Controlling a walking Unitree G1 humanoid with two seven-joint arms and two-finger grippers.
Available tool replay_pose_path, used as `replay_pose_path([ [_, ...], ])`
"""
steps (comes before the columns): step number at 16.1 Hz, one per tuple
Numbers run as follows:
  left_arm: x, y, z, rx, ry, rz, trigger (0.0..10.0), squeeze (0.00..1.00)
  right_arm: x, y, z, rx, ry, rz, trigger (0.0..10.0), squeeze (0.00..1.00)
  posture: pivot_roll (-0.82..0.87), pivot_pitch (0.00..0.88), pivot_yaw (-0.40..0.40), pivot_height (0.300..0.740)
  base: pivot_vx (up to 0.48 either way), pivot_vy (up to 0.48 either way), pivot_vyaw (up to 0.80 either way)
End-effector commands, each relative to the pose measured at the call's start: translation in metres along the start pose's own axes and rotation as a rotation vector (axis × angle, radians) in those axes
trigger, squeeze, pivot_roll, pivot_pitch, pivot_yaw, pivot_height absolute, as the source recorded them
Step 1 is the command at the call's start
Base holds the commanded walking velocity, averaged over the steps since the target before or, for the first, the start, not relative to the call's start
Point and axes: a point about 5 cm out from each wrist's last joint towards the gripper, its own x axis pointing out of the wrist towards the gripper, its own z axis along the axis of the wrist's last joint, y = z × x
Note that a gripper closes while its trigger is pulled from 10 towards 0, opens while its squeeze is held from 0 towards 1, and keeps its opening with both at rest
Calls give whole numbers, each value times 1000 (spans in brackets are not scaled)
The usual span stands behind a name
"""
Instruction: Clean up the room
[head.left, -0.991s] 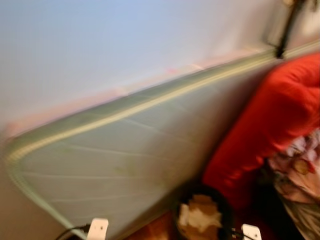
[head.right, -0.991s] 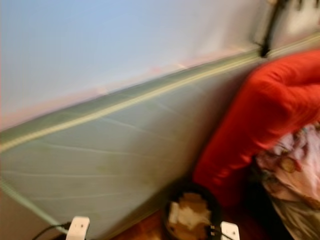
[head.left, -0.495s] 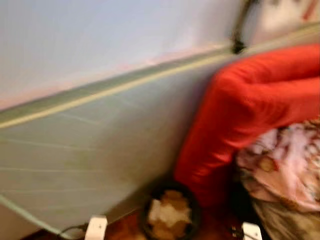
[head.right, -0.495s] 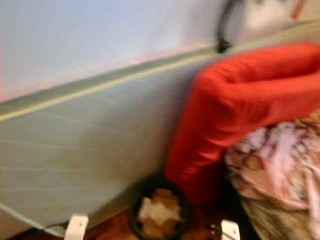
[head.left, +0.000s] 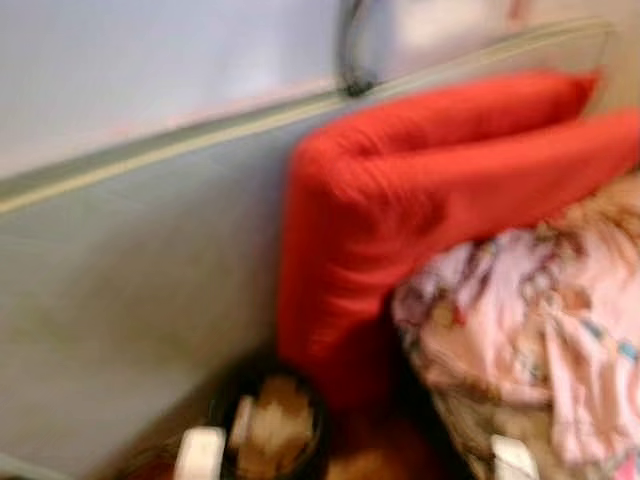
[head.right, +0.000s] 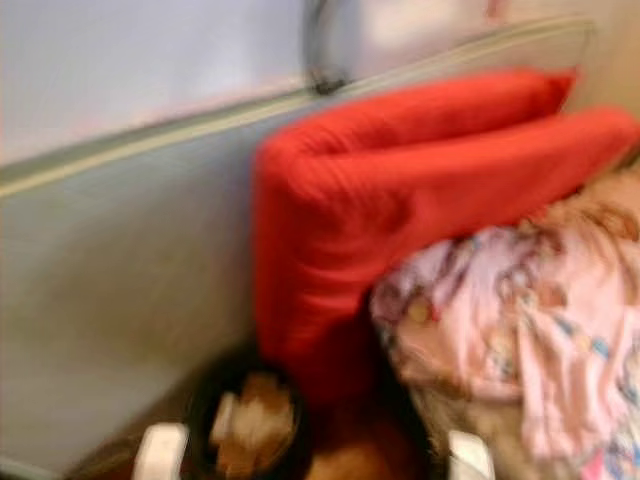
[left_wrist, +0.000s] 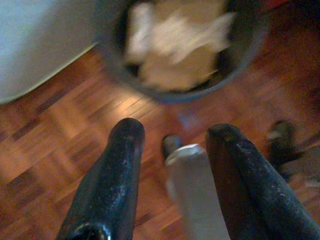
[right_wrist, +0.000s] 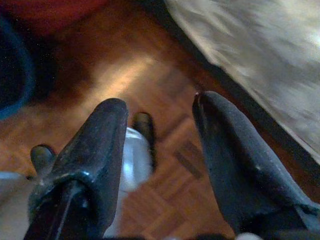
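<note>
Left gripper (left_wrist: 172, 132) hangs over parquet floor (left_wrist: 60, 130), fingers apart, empty. Dark bin (left_wrist: 175, 85) of paper sits at 12 o'clock, near. Right gripper (right_wrist: 160, 112) spread, empty. Further: red cushion (head.left: 400, 220), mattress (head.left: 130, 290).

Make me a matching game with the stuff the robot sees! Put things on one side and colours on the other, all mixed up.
Things:
1. big cushion
2. round bin
3. floor
4. crumpled cloth

Colours:
A. pink with a pattern
B. red
C. brown wood
D. dark, with pale scraps inside

Pairs: 1-B, 2-D, 3-C, 4-A
</note>
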Motion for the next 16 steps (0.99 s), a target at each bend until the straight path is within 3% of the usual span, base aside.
replay_pose_path([
  [1,-2,11,-4,-16,16,30,10000,0,1,7,-1,6,6,17,10000,0,-39,27,-1,740,0,0,-744],
  [8,-1,13,-1,6,13,33,10000,0,0,4,-6,12,31,5,10000,0,-44,30,9,740,0,0,-739],
  [11,-2,12,-2,13,19,34,10000,0,0,5,-7,8,36,7,10000,0,-40,15,6,740,0,-415,-733],
  [16,-2,13,-4,21,21,38,10000,0,0,3,-9,-3,42,6,10000,0,-41,0,4,740,0,-70,-726],
])
